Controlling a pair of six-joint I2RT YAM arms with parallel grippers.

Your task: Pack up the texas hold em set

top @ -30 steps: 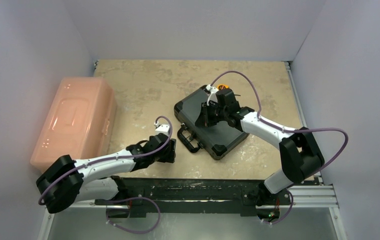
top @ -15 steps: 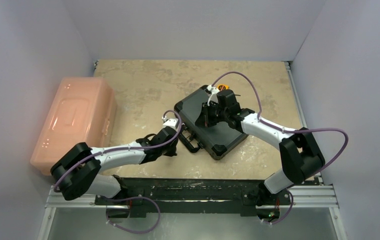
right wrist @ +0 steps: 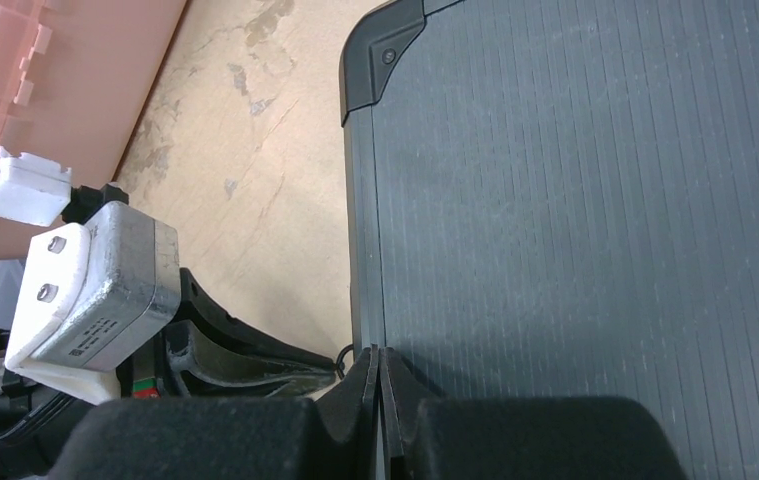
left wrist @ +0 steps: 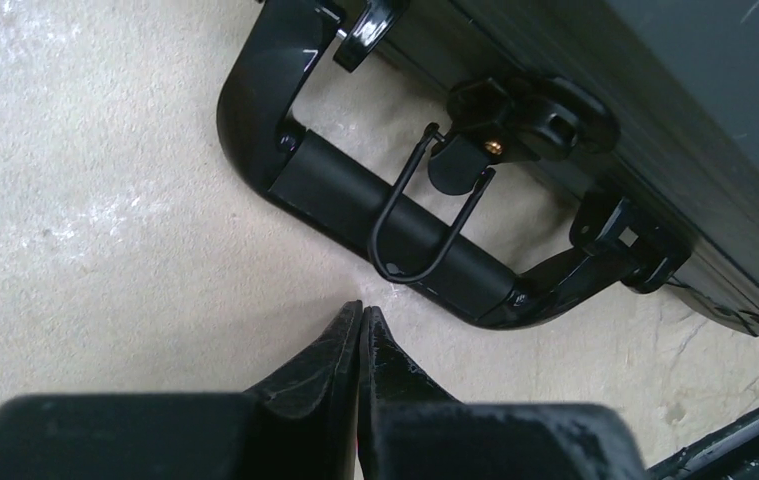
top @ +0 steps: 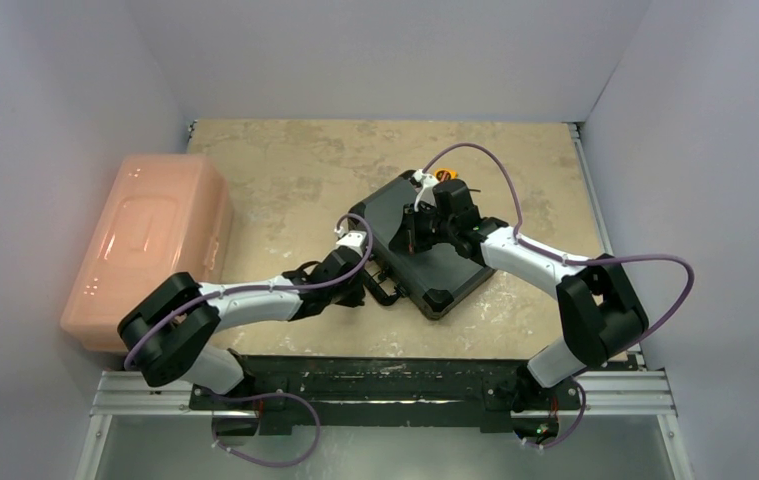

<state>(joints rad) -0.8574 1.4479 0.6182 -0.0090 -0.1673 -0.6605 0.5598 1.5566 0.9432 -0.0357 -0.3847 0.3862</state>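
Note:
The texas hold em set's black case [top: 445, 268] lies closed in the middle of the table, handle [top: 382, 283] toward the arms. In the left wrist view the handle [left wrist: 335, 195] lies flat on the table, and a wire latch loop [left wrist: 395, 262] hangs loose over it. My left gripper [left wrist: 363, 312] is shut and empty, tips just short of the handle; from above this left gripper [top: 360, 292] sits by the case's near-left side. My right gripper [right wrist: 379, 355] is shut, its tips on the ribbed lid [right wrist: 595, 200] at the front edge. The contents are hidden.
A large pink bin [top: 150, 250] stands along the left wall and shows in the right wrist view as the pink bin [right wrist: 65, 90]. A small orange object [top: 443, 175] peeks out behind the case. Bare beige table [top: 285, 180] lies between bin and case.
My left arm has swung right and forward toward the case handle, and its gripper has gone from open to shut. The right arm has stayed on the lid.

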